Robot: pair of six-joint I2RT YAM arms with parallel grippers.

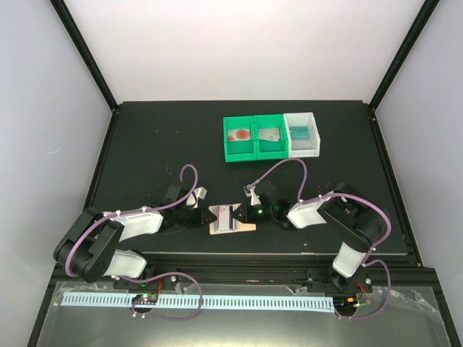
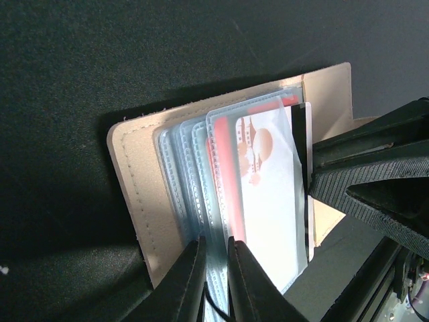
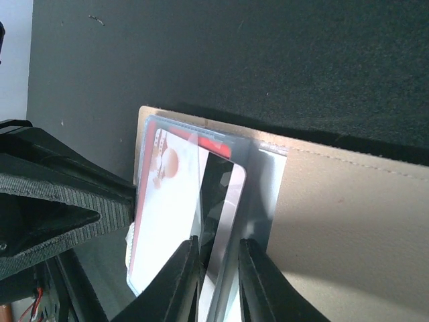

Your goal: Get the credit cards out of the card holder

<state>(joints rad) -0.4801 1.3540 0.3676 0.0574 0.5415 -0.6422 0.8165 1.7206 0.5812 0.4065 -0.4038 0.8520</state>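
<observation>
The peach card holder [image 1: 230, 218] lies open at the table's near edge, between both grippers. My left gripper [image 2: 216, 240] is shut on a few of its pale blue sleeve pages [image 2: 194, 168]; the peach cover [image 2: 134, 174] lies flat beneath. A pale card with a red blotch [image 2: 268, 201] sits in the top sleeve. My right gripper [image 3: 218, 243] comes in from the opposite side. Its jaws stand slightly apart around the black-striped edge of the pale card [image 3: 221, 194], which sticks out of its sleeve.
Two green bins [image 1: 239, 148] [image 1: 269, 147] and a white bin [image 1: 302, 148] stand in a row at the back, each with a card inside. The table's front edge runs just below the holder. The left gripper's finger [image 3: 53, 208] fills the left side of the right wrist view.
</observation>
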